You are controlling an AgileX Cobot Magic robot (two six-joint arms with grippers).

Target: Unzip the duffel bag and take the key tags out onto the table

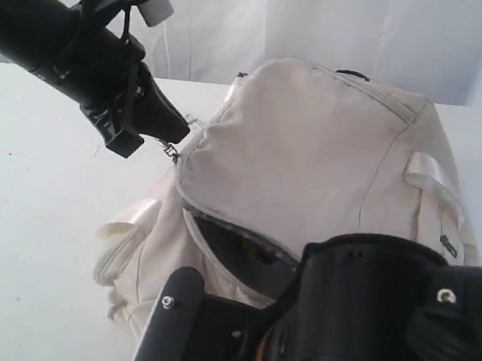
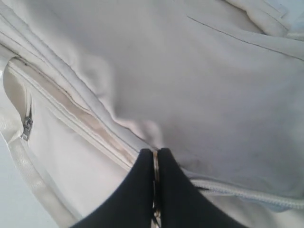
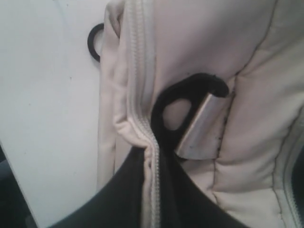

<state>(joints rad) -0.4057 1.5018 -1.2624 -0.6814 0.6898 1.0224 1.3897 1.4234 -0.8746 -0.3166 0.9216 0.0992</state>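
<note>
Cream fabric duffel bag (image 1: 314, 145), curved grey zipper (image 1: 219, 223) part-open; left gripper (image 2: 156, 155) pinches thin metal pull (image 2: 155, 173); right gripper (image 3: 151, 156) clamps ribbed zipper tape (image 3: 140, 71).

1. My exterior view is bright and even; the white desk (image 1: 22, 209) and the curtain (image 1: 326, 26) behind it nearly wash out.
2. I see soft shadow inside the open duffel bag (image 1: 313, 154), and the near arm housing (image 1: 364, 323) is out of focus.
3. Both wrist views are dimmer and blurry; the left claw (image 2: 156, 154) and right claw (image 3: 153, 156) read flat black.
</note>
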